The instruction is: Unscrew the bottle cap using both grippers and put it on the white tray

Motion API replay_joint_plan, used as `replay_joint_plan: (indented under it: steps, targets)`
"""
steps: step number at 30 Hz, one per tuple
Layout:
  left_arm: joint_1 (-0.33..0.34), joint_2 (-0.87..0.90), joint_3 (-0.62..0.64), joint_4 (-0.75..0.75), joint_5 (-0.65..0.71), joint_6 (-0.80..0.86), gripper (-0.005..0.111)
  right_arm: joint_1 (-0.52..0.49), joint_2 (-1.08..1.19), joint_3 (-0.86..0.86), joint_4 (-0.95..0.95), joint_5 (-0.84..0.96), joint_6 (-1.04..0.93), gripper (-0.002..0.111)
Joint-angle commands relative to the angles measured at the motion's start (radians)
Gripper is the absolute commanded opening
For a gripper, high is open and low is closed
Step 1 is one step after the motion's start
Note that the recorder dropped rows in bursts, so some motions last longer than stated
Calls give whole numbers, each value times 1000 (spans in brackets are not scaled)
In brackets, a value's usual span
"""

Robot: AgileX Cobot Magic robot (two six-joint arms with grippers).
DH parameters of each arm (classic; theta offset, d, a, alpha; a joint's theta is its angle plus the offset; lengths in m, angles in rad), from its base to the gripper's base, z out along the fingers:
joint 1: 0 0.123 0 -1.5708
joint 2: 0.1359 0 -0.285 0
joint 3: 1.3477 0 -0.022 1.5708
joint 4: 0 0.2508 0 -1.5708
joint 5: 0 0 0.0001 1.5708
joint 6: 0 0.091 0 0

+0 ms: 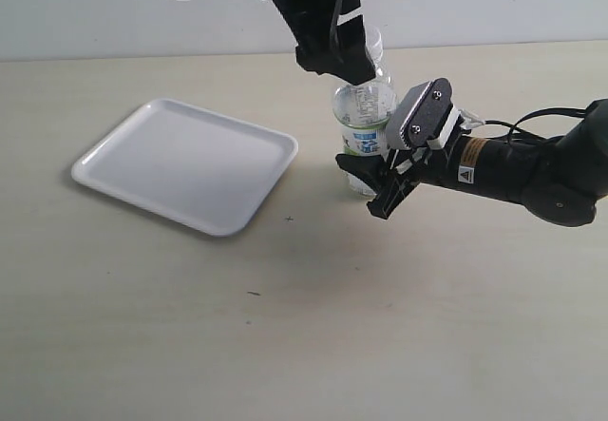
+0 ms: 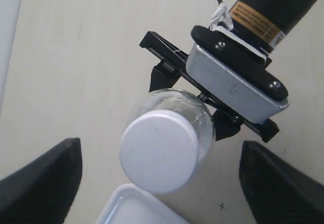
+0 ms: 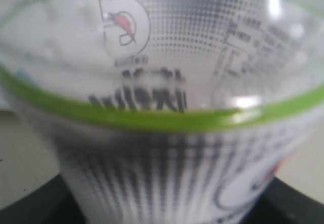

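A pale beige table (image 1: pixel 142 345) fills most of the exterior view, its top smooth and matte. Its far edge runs straight across the view, and behind it stands a plain whitish wall (image 1: pixel 95 12). Near the middle of the table is a tiny dark cross (image 1: pixel 289 219). A short dark streak (image 1: pixel 254 294) lies apart from it, toward the near side. The left wrist view shows the same beige top with a small cross on it. The right wrist view gives only blurred bits of table.
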Motion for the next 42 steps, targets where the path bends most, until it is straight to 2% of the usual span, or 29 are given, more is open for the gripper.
replay_joint_plan:
  steps: [1, 7, 16, 27, 42]
  targets:
    - [-7, -13, -4, 19, -2, 40, 81, 1, 4, 0, 6, 76, -11, 0]
    - [-7, -15, -4, 20, 14, 98, 81, 1, 4, 0, 3, 77, -11, 0]
    - [-7, -15, -4, 20, 53, 359, 81, 1, 4, 0, 3, 101, -41, 0]
    - [-7, -15, -4, 19, 68, 343, 78, 1, 4, 0, 22, 122, -121, 0]
    - [-7, -4, -4, -33, 64, 285, 69, 1, 4, 0, 30, 123, -115, 0]
